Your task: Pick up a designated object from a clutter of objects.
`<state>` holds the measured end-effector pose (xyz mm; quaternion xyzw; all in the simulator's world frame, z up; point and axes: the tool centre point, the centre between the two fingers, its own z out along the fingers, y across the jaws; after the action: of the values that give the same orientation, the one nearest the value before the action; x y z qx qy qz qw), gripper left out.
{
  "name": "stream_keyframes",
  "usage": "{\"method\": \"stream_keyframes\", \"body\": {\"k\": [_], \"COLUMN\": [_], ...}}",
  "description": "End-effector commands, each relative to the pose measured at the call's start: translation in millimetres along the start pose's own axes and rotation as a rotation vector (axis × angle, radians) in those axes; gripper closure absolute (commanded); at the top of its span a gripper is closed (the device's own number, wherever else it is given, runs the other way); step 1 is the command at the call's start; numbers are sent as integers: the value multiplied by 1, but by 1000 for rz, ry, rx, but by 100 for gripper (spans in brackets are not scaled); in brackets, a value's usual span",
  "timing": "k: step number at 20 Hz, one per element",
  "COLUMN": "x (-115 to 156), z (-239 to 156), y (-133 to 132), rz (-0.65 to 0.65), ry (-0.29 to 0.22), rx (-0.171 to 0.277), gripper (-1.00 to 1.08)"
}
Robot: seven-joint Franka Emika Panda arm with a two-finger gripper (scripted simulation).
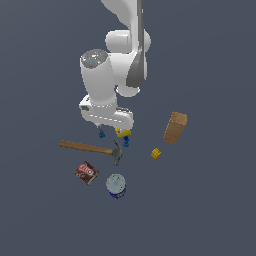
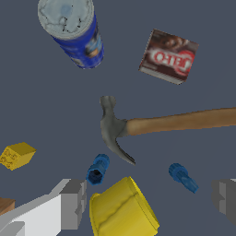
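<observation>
The designated tiny mid-blue peg (image 2: pixel 183 177) lies on the floor beside the hammer's handle; in the exterior view it (image 1: pixel 101 133) sits just under the hand's edge. The darker blue piece (image 2: pixel 97 168) (image 1: pixel 126 142) lies by the hammer head. The yellow cup (image 2: pixel 122 209) (image 1: pixel 121 132) lies tipped between the two pieces. My gripper (image 2: pixel 150 200) (image 1: pixel 111 129) is open and empty, hovering above the cup. The mid-blue peg lies between its fingers (image 2: pixel 73 203), closer to the other one.
The wooden-handled hammer (image 2: pixel 138 126) (image 1: pixel 92 148) lies past the blue pieces. A blue-and-white can (image 2: pixel 73 32) (image 1: pixel 116 186) and a red-brown packet (image 2: pixel 169 56) (image 1: pixel 87 172) lie beyond it. A small yellow brick (image 2: pixel 16 155) (image 1: pixel 156 153) and a brown box (image 1: pixel 175 127) are off to one side.
</observation>
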<state>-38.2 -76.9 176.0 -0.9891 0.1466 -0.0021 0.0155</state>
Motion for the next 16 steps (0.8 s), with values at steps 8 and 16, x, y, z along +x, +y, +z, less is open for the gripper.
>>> {"method": "stream_keyframes", "body": {"k": [8, 16], "x": [-39, -58], "z": [60, 79], "y": [69, 93], "rz": [183, 251], "ry": [3, 4], "rx": [-20, -30], "gripper": [-92, -92]}}
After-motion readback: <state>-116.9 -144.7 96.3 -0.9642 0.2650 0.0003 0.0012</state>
